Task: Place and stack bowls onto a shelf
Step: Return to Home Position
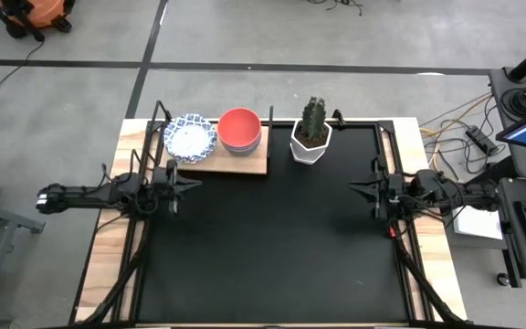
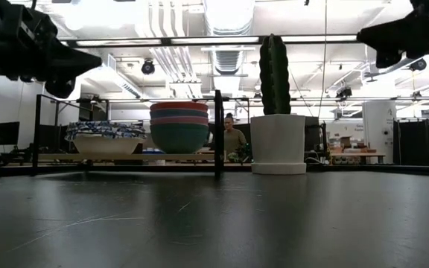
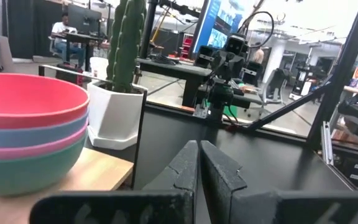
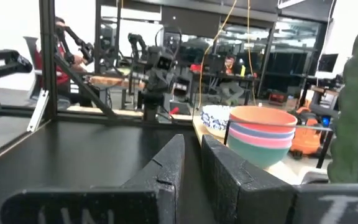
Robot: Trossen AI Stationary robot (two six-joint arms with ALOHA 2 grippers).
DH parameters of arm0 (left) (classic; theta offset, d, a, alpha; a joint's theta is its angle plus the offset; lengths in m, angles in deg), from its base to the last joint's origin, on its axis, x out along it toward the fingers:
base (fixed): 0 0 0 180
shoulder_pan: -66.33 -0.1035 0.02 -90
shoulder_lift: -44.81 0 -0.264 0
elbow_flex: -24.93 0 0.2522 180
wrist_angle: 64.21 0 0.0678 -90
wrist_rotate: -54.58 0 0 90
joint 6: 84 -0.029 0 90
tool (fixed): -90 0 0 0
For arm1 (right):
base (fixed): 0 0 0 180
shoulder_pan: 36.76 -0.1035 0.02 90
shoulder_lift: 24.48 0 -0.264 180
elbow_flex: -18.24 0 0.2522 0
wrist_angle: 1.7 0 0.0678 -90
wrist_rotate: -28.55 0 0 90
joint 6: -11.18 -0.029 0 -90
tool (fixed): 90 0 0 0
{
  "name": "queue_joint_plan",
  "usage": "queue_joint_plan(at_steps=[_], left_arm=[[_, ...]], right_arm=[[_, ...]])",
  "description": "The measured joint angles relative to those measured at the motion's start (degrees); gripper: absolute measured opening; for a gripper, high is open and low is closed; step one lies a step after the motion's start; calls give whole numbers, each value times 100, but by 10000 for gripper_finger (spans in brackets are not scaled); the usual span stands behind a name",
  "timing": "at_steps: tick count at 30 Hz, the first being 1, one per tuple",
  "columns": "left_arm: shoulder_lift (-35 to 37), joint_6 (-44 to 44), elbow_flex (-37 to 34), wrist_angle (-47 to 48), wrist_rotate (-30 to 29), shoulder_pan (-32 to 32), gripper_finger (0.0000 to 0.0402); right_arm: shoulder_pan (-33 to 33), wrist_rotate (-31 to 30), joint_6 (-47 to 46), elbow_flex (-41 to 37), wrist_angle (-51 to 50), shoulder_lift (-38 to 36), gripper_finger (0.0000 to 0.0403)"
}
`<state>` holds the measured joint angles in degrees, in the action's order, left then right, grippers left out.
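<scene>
On the wooden shelf [image 1: 245,165] at the table's far left stand two stacks of bowls: white ones with blue-patterned rims [image 1: 190,139] and, to their right, coloured ones with red on top [image 1: 240,130], over blue, pink and green [image 3: 23,134]. Each stack rests by its bottom bowl's base on the board. My left gripper [image 1: 197,182] hovers level just near of the shelf, shut and holding nothing. My right gripper [image 1: 352,189] hovers level at the table's right, pointing left. A narrow gap shows between its fingers [image 4: 192,140], with nothing in it.
A white hexagonal pot with a green cactus [image 1: 311,137] stands right of the shelf at the far edge. Bare black tabletop [image 1: 272,247] spreads between the two arms and toward the near edge. People sit in the room beyond the table.
</scene>
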<state>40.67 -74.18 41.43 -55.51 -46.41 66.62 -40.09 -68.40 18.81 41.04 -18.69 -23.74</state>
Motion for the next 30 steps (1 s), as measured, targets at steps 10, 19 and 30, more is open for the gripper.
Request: queue_joint_plan(at_steps=[10, 19, 30], left_arm=[[415, 213, -217, 221, 37, 4, 0], [344, 277, -205, 232, -128, 1, 0], [290, 274, -203, 210, -183, 0, 0]], right_arm=[[0, 516, -3, -488, 354, -68, 47], [0, 1146, -84, -831, 830, -29, 40], [0, 993, -313, -833, 716, 127, 20]])
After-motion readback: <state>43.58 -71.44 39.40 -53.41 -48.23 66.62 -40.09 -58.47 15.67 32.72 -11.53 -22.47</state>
